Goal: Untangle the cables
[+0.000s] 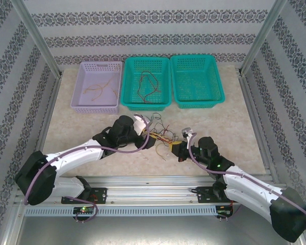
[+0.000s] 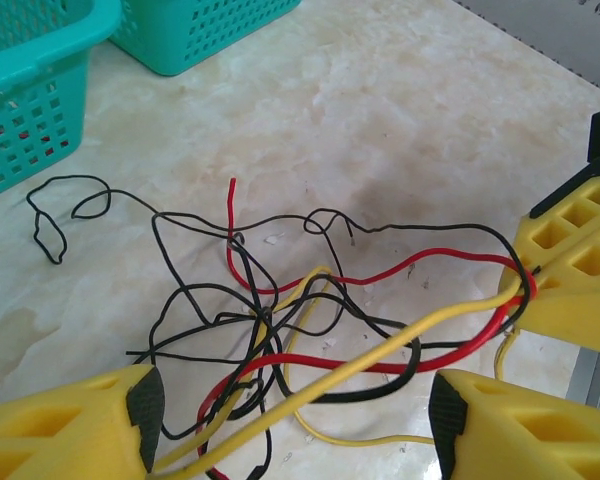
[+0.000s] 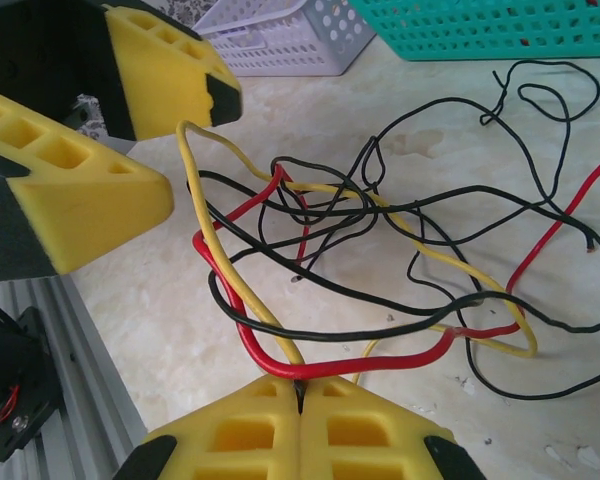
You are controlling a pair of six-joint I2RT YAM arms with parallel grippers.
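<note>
The yellow cable is clamped in the right gripper (image 3: 300,405); the spread left gripper (image 2: 295,415) is best closed on one strand, then drawn left slowly

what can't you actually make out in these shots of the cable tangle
- Top view: the cables are too small to trace which crosses which.
- Right wrist view: how many strands the right hand pinches is hidden inside its shut grip.
- Left wrist view: strands leave the bottom edge near the left hand.
</note>
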